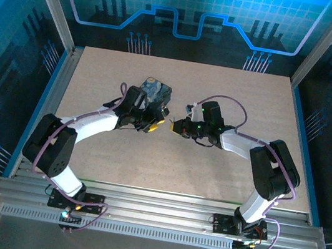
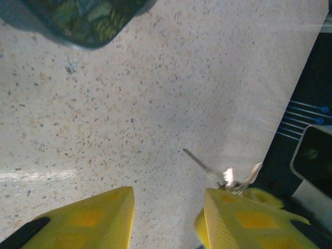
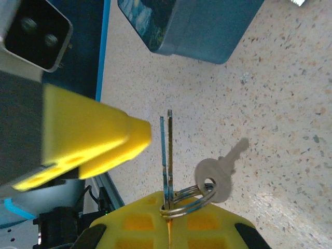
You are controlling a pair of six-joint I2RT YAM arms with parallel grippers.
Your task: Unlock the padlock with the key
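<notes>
Blue-lit panels printed with circuit lines are closing in the cell on three sides, and ribbed aluminium rails (image 1: pixel 152 214) are running along the near edge, where both arm bases are bolted. Between them a speckled beige tabletop (image 1: pixel 252 100) is lying flat and is catching a soft glare.

A swirl-painted box (image 1: pixel 157 90) is sitting near the middle, a little toward the far edge. The left arm (image 1: pixel 89 128) and the right arm (image 1: pixel 244 146) are reaching inward and meeting just in front of it, their tips near each other but apart.

The right jaws are pinching the key (image 3: pixel 162 150) between their yellow fingers (image 3: pixel 129 223), with no gap showing. The bluish blade is standing edge-on, its long axis running straight out from the fingertips toward the tabletop's left edge. It is pointing past a yellow finger of the left jaws. A second slim blade is lying tight beside it.

A key ring (image 3: pixel 189 199) is looping round their base. A silver spare key (image 3: pixel 223 174) is hanging from it, angling away toward the box side.

The left jaws are standing partly apart, bare tabletop showing between their fingers (image 2: pixel 98 220), gripping nothing.
</notes>
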